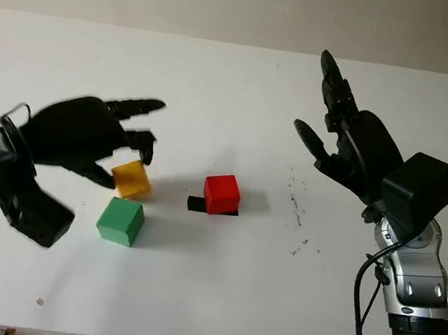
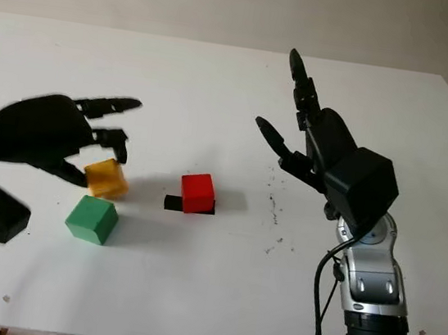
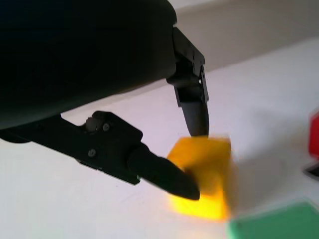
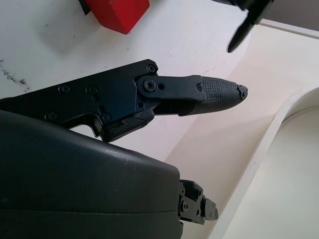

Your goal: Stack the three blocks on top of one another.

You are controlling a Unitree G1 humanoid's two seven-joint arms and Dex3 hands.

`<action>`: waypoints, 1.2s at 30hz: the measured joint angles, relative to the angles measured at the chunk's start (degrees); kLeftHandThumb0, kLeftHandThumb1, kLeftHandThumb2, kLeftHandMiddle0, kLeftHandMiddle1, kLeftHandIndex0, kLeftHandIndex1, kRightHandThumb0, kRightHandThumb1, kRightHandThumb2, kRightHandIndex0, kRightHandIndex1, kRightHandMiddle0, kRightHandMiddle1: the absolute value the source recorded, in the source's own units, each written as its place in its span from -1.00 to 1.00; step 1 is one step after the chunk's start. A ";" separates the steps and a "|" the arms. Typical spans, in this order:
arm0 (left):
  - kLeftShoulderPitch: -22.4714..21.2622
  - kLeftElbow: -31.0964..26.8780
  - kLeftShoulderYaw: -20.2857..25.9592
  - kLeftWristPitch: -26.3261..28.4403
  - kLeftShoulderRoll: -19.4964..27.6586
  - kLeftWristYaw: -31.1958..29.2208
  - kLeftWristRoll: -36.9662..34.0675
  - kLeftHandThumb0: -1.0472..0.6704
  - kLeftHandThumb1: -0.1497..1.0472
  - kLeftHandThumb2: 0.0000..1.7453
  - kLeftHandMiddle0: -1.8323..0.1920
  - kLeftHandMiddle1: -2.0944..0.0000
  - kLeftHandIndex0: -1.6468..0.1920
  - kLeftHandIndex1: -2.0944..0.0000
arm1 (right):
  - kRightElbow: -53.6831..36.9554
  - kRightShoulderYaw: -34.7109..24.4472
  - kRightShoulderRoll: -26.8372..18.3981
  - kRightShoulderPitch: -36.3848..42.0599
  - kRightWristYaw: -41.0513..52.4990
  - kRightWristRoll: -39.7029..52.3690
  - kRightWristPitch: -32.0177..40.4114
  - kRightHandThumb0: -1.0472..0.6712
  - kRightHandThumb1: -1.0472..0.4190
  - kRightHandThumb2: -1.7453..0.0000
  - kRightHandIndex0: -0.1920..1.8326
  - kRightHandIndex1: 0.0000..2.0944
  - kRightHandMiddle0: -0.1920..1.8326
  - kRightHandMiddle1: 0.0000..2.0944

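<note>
The yellow block [image 1: 132, 178] sits tilted at the table's left, and my left hand [image 1: 129, 167] is shut on it. In the left wrist view the thumb [image 3: 164, 174] presses one face of the yellow block [image 3: 202, 174] while a finger [image 3: 195, 112] comes down on its far top edge. The green block [image 1: 120, 221] lies just in front of it, apart from the hand. The red block [image 1: 222, 194] stands at the table's middle on a black tape mark [image 1: 195, 203]. My right hand [image 1: 323, 106] is open, raised over the table right of the red block [image 4: 117, 12].
The white table [image 1: 208, 289] reaches to a pale wall at the back. Dark specks [image 1: 297, 206] mark the surface right of the red block. A small speck [image 1: 39, 302] lies near the front left edge.
</note>
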 measured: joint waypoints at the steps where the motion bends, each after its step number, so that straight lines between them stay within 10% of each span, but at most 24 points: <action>1: -0.03 1.12 0.89 1.15 -0.76 -1.68 -2.73 -0.31 0.89 -0.94 0.75 0.95 0.35 -0.20 | 0.00 0.02 0.00 0.00 -0.04 -0.11 0.00 -0.58 -1.00 0.52 -1.00 -1.00 -0.98 -0.95; 10: -3.08 7.66 8.93 13.77 -4.07 -14.09 -19.26 -0.30 0.85 -0.94 0.73 0.94 0.31 -0.20 | 0.07 0.13 0.09 -0.01 -0.13 -0.43 0.00 -0.57 -1.00 0.53 -1.00 -1.00 -0.99 -0.95; 24: -3.50 3.75 14.06 24.19 -6.14 -18.67 -25.69 -0.30 0.84 -0.94 0.74 0.95 0.36 -0.24 | 0.11 0.10 0.10 0.00 0.02 0.09 -0.10 -0.54 -1.00 0.54 -1.00 -1.00 -0.99 -0.95; 29: -1.71 -2.32 14.18 31.39 -7.36 -18.39 -24.18 -0.80 0.96 -0.93 0.98 0.98 0.64 0.76 | 0.03 0.08 0.13 0.01 0.02 0.48 0.33 -0.54 -1.00 0.55 -1.00 -1.00 -0.99 -0.95; 36: 4.95 -21.33 13.60 48.17 -7.52 -20.49 -18.04 -0.94 1.00 -0.82 1.00 1.00 0.78 0.94 | 0.02 0.07 0.13 0.08 0.01 0.57 0.60 -0.53 -1.00 0.55 -1.00 -1.00 -0.99 -0.95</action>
